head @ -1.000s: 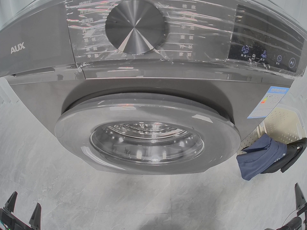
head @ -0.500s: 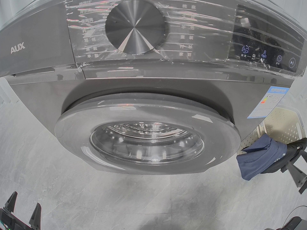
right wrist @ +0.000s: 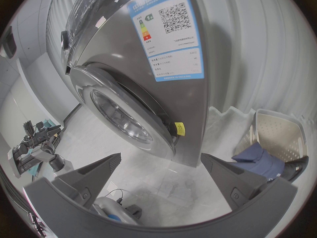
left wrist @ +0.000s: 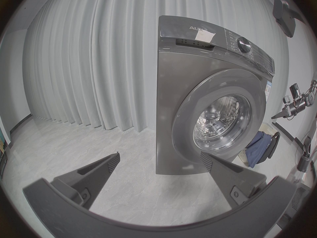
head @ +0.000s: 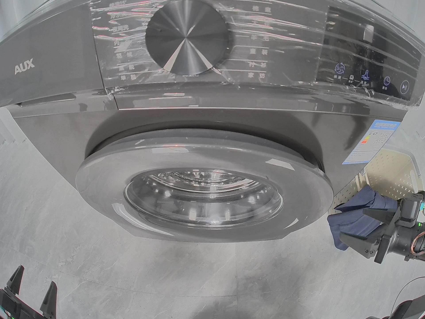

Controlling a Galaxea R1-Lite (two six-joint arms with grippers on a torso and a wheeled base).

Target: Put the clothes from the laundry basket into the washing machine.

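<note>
Grey marbled floor (head: pixel 133 262) is seen across the foreground, with a pale curtain (left wrist: pixel 82 66) behind. Nearest, low on the robot's left, the left gripper (head: pixel 35 278) is held with its fingers spread wide and nothing between them. Farther forward on the right, the right gripper (head: pixel 353 224) is raised above the clothes. Its fingers are likewise spread wide and empty, with the tips pointed across toward the washing machine (head: pixel 199 120).

Close behind those tips a blue garment (head: pixel 354 200) is draped over the front rim of the laundry basket (head: pixel 392 173). It hangs down the outside, so its long axis runs from rim to floor. A black garment (right wrist: pixel 295 169) is laid beside it on the same rim. The basket is set just beside the machine's right front corner.

In the right wrist view the blue garment is seen off to one side of the open fingers, not in the gap, so a turn toward the basket is judged necessary before a grasp. The right arm is clearly the nearer one to the basket.

Beyond, the machine's round door (head: pixel 203 187) is shut, and it is judged that it must be opened before anything can be loaded.
</note>
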